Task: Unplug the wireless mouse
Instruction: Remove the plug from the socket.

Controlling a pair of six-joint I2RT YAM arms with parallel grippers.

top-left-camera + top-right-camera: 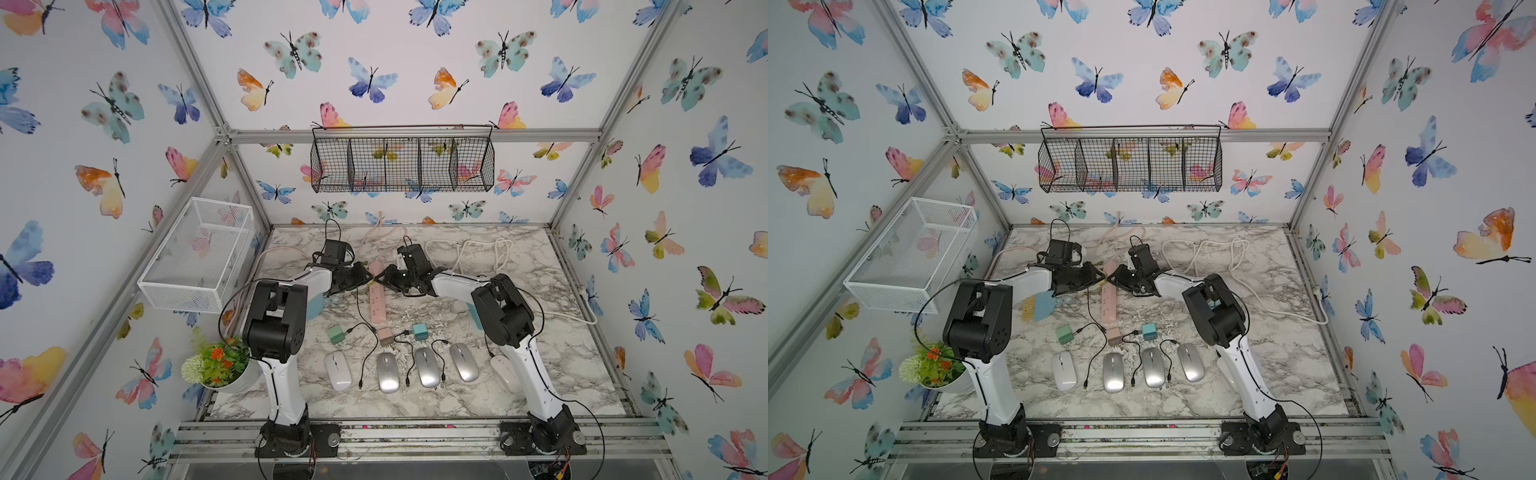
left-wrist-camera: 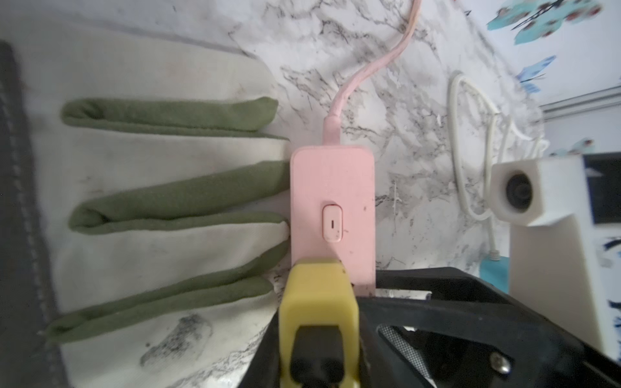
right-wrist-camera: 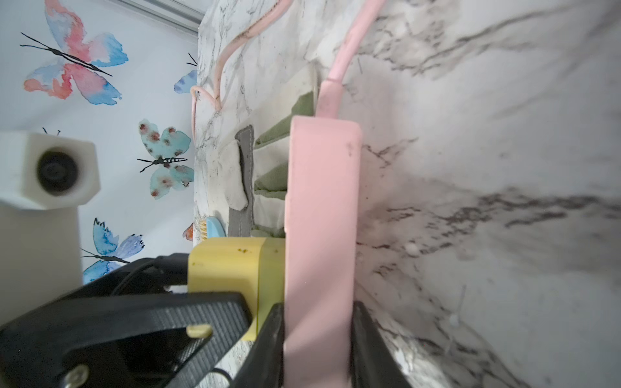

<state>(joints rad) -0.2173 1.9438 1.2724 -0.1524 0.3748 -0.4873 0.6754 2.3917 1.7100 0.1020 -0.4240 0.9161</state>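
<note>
The step in hand is pulling the plug. Both arms meet at the far end of the strip (image 1: 377,305), which lies on the table (image 1: 478,395) pointing away from the robot. The left gripper (image 1: 366,279) is closed on the yellow charger (image 3: 235,268), which sits in the strip's face. The left wrist view shows the charger just beside the strip's switch (image 2: 332,223). The right gripper (image 1: 385,279) is clamped on the strip itself. In the right wrist view a jaw presses on each long side, so I judge this gripper to be the anchor.

The mice (image 1: 387,372) lie in a row near the front edge, well apart from both grippers. One of them is partly hidden behind the right arm (image 1: 511,361). A black cable (image 1: 365,357) runs from the grippers' end toward the row. It ends between the white mouse (image 1: 337,370) and a silver one (whether it enters either I cannot tell). A green charger (image 1: 333,333) and a teal charger (image 1: 419,331) lie unplugged on the table between the strip and the mice.

As I judge it, the next move is for the left gripper to draw the charger straight off the strip's face, along its prongs, while the right gripper pins the strip. A tilted pull could bind the prongs or drag the strip along.
</note>
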